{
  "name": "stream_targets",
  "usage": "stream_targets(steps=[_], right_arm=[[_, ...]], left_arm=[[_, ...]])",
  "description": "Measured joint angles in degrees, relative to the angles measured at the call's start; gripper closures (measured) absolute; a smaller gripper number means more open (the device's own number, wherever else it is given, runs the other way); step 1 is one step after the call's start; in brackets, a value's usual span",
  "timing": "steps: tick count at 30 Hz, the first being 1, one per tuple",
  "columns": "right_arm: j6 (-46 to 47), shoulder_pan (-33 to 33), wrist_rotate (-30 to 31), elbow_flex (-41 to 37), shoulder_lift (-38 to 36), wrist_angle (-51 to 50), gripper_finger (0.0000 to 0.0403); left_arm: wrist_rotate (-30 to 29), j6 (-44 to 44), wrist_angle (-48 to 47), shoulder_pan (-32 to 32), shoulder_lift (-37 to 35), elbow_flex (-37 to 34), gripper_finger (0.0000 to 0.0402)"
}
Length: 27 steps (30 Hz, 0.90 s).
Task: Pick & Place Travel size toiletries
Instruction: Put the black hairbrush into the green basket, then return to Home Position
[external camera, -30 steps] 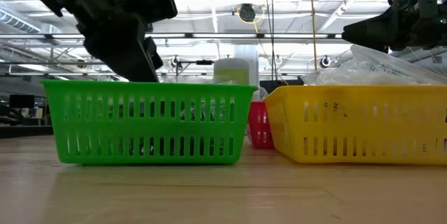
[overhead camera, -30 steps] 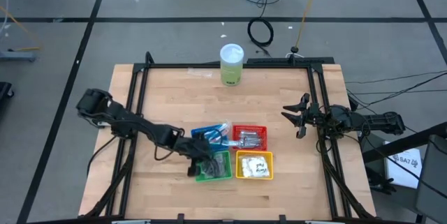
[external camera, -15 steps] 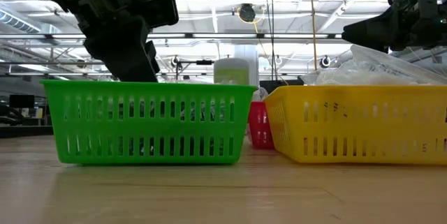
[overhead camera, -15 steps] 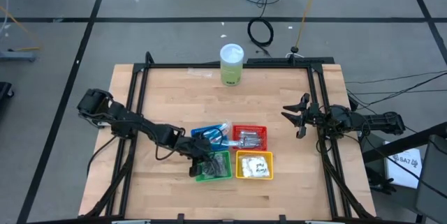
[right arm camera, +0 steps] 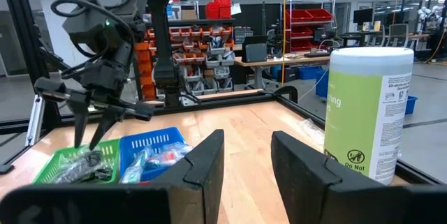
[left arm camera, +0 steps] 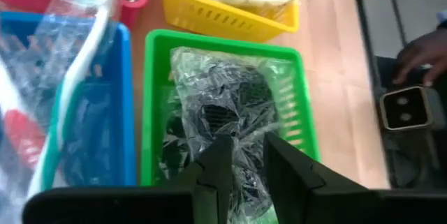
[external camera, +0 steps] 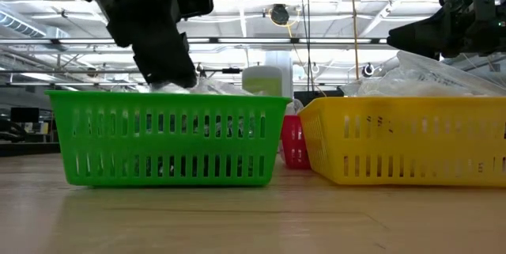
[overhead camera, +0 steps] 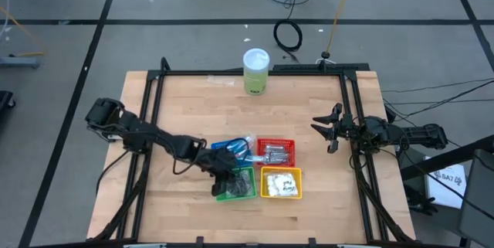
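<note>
Toiletries sit sorted in four baskets mid-bench; the green basket [left arm camera: 227, 123] holds bagged dark puffs [left arm camera: 223, 116]. Directly above it, the left pincer [left arm camera: 241, 155] looks slightly spread, seemingly releasing. Lift straight up, clear of the wrap. The right pincer [overhead camera: 330, 130] waits spread and empty at the bench's edge.

Four cams, one table [overhead camera: 193, 101]
Overhead looks straight down; low cam sits table-level; both share the green basket [external camera: 166, 139].

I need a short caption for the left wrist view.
Left hand above green basket holding clear-wrapped dark puffs.
</note>
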Motion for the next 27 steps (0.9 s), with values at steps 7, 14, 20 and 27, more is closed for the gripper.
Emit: stream_targets(steps=[7, 14, 20, 27], right_arm=[[0.00, 0.01, 0.00, 0.01, -0.01, 0.01, 0.0293], [0.00, -0.01, 0.00, 0.01, -0.01, 0.01, 0.0293], [0.00, 0.01, 0.00, -0.01, 0.01, -0.02, 0.0293], [0.00, 0.01, 0.00, 0.01, 0.05, -0.03, 0.0293]], left_arm=[[10.03, -0.01, -4.78, 3.41, 0.00, 2.57, 0.0314], [12.43, -0.70, -8.46, 6.89, -0.01, 3.63, 0.0314], [10.95, 1.59, -12.21, 8.51, -6.48, 3.61, 0.0314], [5.86, 7.85, -16.86, 6.95, -25.21, 3.52, 0.0314]])
